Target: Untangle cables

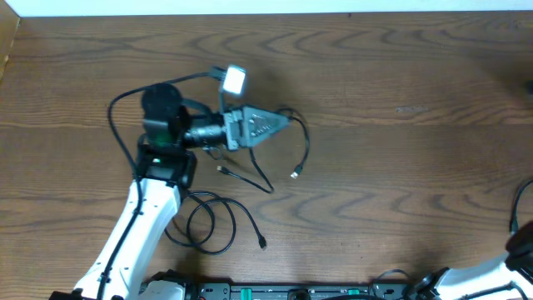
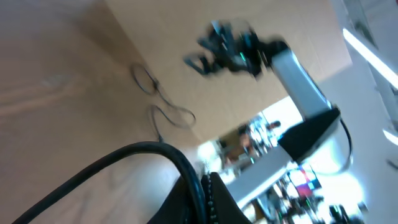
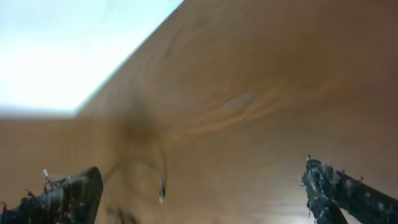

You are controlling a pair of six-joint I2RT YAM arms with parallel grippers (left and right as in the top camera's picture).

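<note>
Worktop (image 1: 400, 67): brown wood grain, fills the overhead view.
Left gripper (image 1: 286, 121): left of centre in the overhead view, pointing right, pressed together. Tip sits right at the top bend of one cord; that cord is pinched.
Right gripper (image 3: 202, 186): spread wide, dark fingers (image 3: 68, 196) in the two lower corners of the right wrist view, above the wood. A blurred cord end shows on the worktop between them in the frame.
Cables (image 1: 305, 143): thin black cords, one hanging from the left gripper, the looped one below on the worktop.
Curved cord: arcs from the left gripper's tip round to the right and down to a small pale plug.
Short cord (image 1: 243, 177): starts at a plug below the left gripper and slants down to the right.
Looped cord (image 1: 188, 223): rough ring beside the white left arm (image 1: 146, 225), lower left of the frame — tail ends in a plug further right.
Left wrist view: blurred; two thin loops on the wood at upper left, right arm (image 2: 298, 81) beyond them.
</note>
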